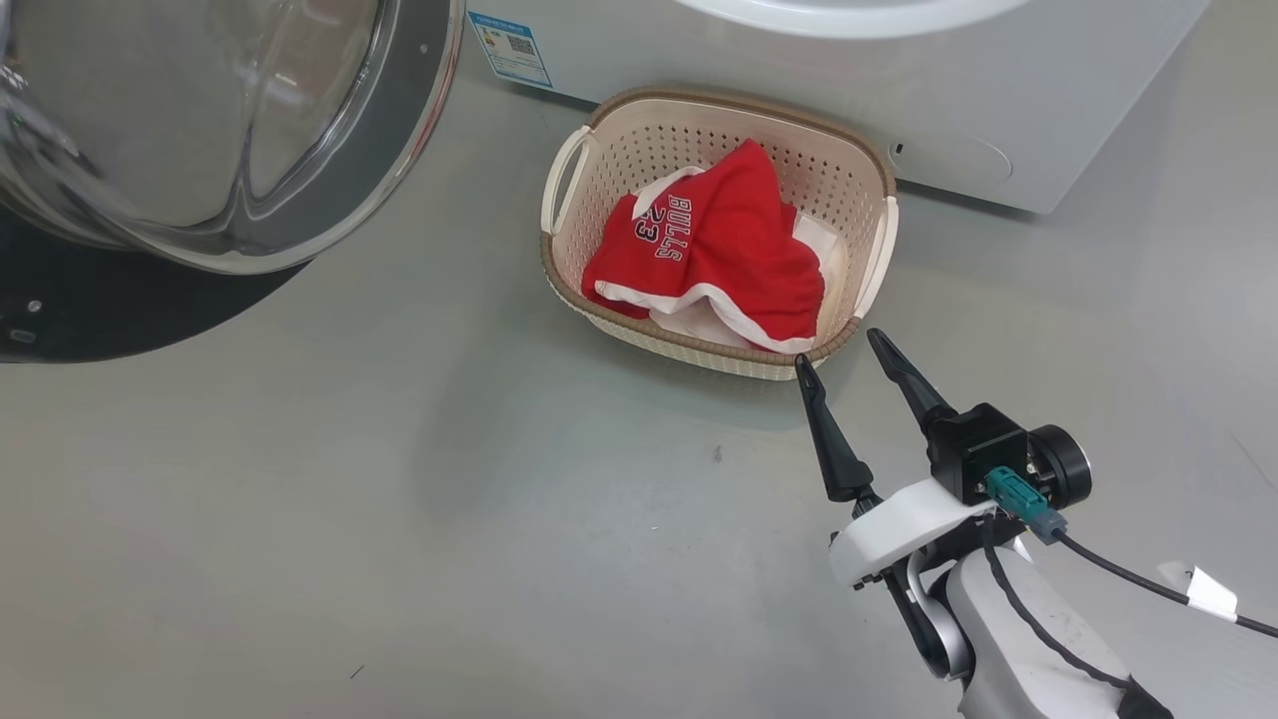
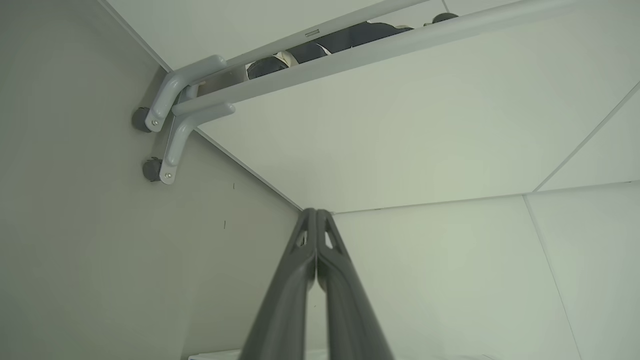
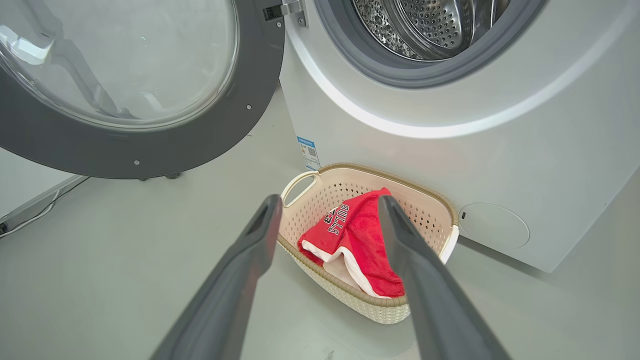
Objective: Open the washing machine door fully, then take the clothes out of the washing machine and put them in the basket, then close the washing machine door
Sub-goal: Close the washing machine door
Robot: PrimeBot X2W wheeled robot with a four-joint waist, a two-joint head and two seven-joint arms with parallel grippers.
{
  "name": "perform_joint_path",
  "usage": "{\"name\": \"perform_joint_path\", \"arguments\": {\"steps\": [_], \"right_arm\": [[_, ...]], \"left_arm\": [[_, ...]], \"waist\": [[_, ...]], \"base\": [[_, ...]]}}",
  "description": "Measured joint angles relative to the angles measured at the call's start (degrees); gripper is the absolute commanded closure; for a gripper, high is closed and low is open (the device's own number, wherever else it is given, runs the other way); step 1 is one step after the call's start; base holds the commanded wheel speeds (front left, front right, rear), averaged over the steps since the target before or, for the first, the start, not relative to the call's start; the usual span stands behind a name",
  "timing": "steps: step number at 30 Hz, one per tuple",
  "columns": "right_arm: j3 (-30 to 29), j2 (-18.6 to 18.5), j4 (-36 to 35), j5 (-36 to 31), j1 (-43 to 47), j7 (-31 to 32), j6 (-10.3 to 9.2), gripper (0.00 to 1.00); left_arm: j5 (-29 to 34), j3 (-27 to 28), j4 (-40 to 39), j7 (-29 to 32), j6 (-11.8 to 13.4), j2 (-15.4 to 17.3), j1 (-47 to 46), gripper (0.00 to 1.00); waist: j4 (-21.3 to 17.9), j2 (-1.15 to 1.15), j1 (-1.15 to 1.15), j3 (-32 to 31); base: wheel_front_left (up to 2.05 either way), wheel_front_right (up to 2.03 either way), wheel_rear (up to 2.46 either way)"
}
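The red "BULLS 23" clothes (image 1: 714,250) (image 3: 357,235) lie with white fabric inside the cream basket (image 1: 574,165) (image 3: 430,210), which stands on the floor against the washing machine (image 1: 799,70) (image 3: 500,150). The washing machine door (image 1: 300,130) (image 3: 165,145) is swung wide open to the left, and the steel drum (image 3: 425,25) is exposed. My right gripper (image 1: 841,350) (image 3: 327,200) hovers open and empty just in front of the basket's near rim. In the left wrist view my left gripper (image 2: 316,212) is shut on nothing, pointing at pale panels away from the machine.
Bare grey floor (image 1: 399,499) spreads in front of the basket and under the open door. A blue sticker (image 1: 509,45) marks the machine's lower front. A grey wheeled frame (image 2: 170,115) stands by the wall. A cable (image 3: 30,215) runs along the floor at left.
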Motion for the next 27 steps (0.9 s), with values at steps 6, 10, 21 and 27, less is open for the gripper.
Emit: {"name": "perform_joint_path", "arguments": {"steps": [6,10,21,27], "right_arm": [[0.0,0.2,0.0,0.0,0.0,0.0,-0.01,0.00],[0.0,0.2,0.0,0.1,-0.2,-0.1,-0.01,0.00],[0.1,0.4,0.0,0.1,-0.9,-0.1,-0.04,0.00],[0.1,0.5,0.0,0.1,-0.9,-0.2,-0.05,0.00]], "left_arm": [[-0.6,-2.0,2.9,4.8,0.4,0.1,-2.3,1.00],[-0.5,-3.6,4.9,7.8,0.5,0.1,-2.4,1.00],[-0.1,-7.0,9.1,14.8,0.5,0.1,-3.2,1.00],[-0.1,-7.6,10.5,17.7,0.5,0.2,-4.0,1.00]], "waist": [[-0.6,0.00,0.00,0.0],[-1.0,0.00,0.00,0.0],[-2.2,0.00,0.00,0.0],[-2.8,0.00,0.00,0.0]], "base": [[0.00,0.00,0.00],[0.00,0.00,0.00],[0.00,0.00,0.00],[0.00,0.00,0.00]]}}
